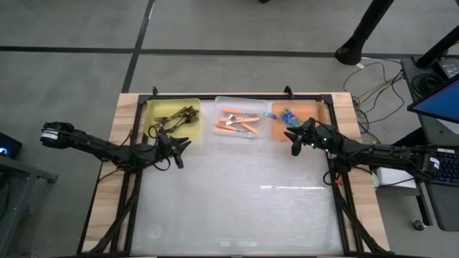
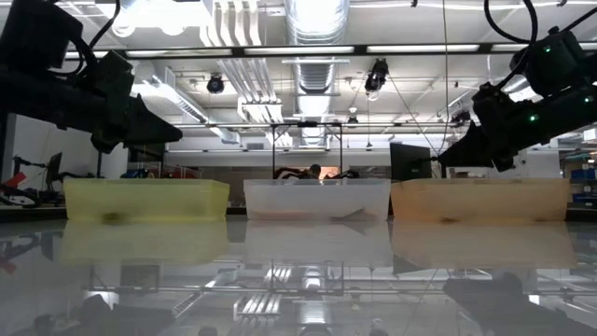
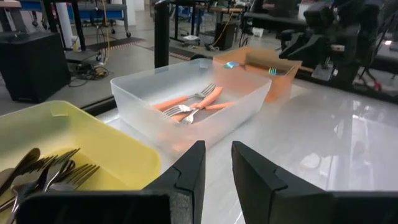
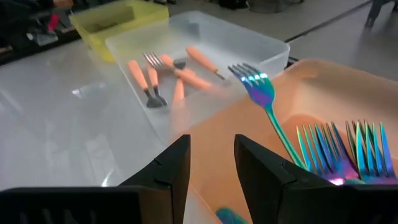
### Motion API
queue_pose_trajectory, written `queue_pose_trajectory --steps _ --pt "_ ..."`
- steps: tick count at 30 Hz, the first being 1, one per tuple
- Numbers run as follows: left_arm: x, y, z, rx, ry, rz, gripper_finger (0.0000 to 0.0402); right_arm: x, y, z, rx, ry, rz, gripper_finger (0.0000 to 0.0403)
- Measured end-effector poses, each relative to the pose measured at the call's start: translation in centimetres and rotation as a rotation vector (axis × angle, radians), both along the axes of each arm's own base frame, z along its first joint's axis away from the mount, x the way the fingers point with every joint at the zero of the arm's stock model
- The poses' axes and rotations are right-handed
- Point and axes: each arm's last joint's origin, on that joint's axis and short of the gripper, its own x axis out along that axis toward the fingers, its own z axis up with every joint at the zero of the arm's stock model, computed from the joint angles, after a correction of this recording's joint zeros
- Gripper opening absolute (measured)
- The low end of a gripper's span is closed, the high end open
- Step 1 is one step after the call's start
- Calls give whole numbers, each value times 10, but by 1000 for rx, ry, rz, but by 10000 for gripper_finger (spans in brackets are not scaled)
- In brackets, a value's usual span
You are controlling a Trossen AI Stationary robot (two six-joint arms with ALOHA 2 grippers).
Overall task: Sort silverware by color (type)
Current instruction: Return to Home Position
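Note:
Three bins stand in a row at the table's far edge. The yellow bin point(image 1: 188, 104) holds black-handled silverware point(image 3: 43, 171). The clear bin point(image 1: 239, 102) holds orange-handled forks point(image 3: 193, 106). The orange bin point(image 1: 315, 109) holds teal-blue forks point(image 4: 336, 149); one point(image 4: 258, 87) leans on the bin's wall, tines above the rim. My left gripper point(image 1: 179, 148) hangs open just near of the yellow bin's right corner, fingers point(image 3: 186, 177) empty. My right gripper point(image 1: 294, 141) hangs open at the orange bin's near left corner, with nothing between its fingers point(image 4: 264, 168).
The glossy white tabletop point(image 1: 237, 208) stretches bare from the bins to the near edge. Black frame rails point(image 1: 129, 208) run along both table sides. Cables and a stand base point(image 1: 355, 51) lie on the floor beyond the far right corner.

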Motion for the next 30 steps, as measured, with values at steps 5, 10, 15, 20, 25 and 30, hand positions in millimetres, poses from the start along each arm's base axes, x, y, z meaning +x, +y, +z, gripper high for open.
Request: queue_pose_trajectory --steps 5,10,15,20,25,30 --pt "4 -1 1 4 17 0 61 -1 1 -5 3 64 9 116" --pt "11 -1 6 5 22 0 61 -1 1 -5 2 65 11 116" --pt "19 -2 14 4 16 0 61 -1 1 -5 2 64 10 116" --pt "18 -3 28 -6 -61 -1 61 -1 1 -5 2 60 10 116" --pt "11 -2 41 -18 -154 0 61 -3 2 -2 -16 29 10 116" --pt "0 0 54 -32 -261 0 61 -6 3 6 -49 -39 9 116"
